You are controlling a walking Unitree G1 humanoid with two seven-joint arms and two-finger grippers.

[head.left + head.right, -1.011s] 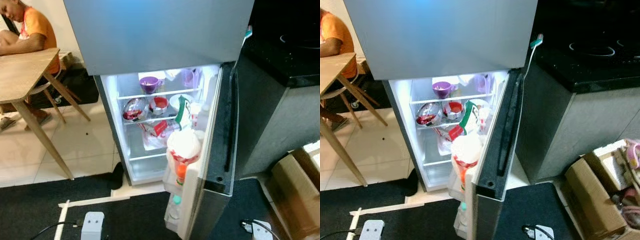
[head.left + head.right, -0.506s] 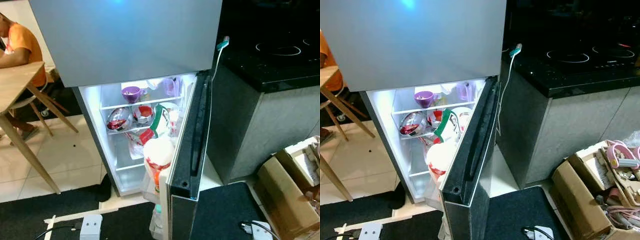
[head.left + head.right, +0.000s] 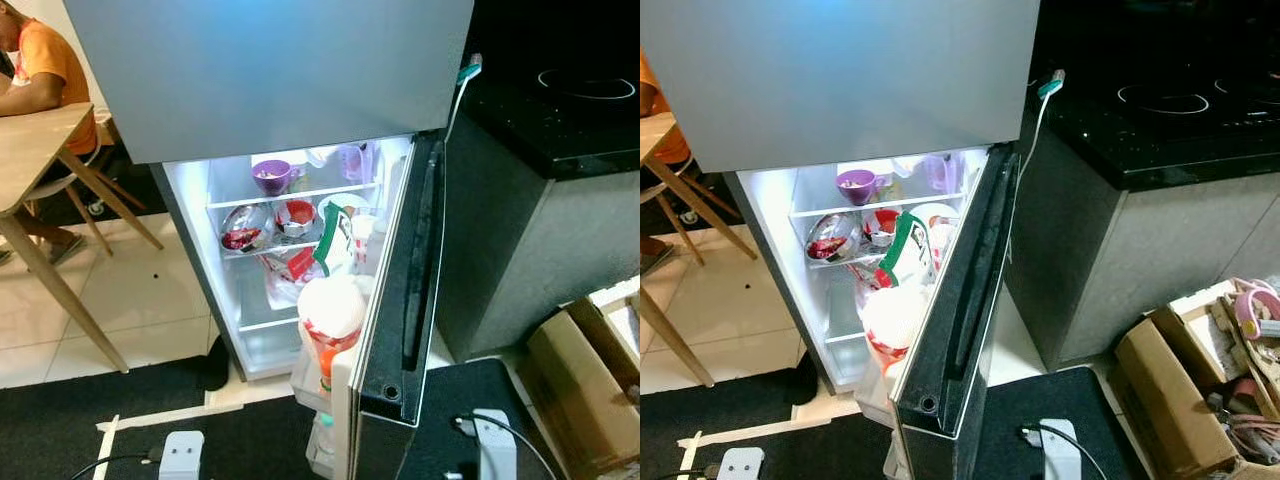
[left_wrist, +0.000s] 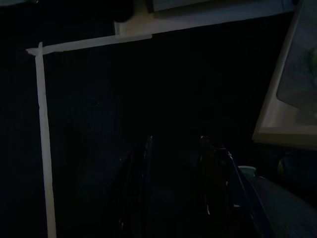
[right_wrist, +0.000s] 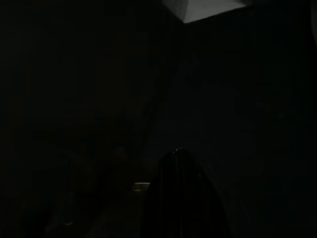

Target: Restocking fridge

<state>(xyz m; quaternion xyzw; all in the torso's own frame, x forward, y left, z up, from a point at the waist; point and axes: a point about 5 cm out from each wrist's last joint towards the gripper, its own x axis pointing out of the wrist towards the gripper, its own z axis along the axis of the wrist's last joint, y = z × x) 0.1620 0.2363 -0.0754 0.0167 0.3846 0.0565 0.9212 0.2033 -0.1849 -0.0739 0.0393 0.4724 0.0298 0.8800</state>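
Grey fridge open, full of food

Grey fridge at 12 o'clock: one door open, two purple cups, two shiny foil bowls, one round white bag. Left jaws slightly apart, empty; right jaws: cannot tell.

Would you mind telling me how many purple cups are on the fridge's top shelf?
2: a darker purple cup toward the left of the top shelf, and a paler lilac cup toward the right, nearer the open door. Others may be hidden behind them.
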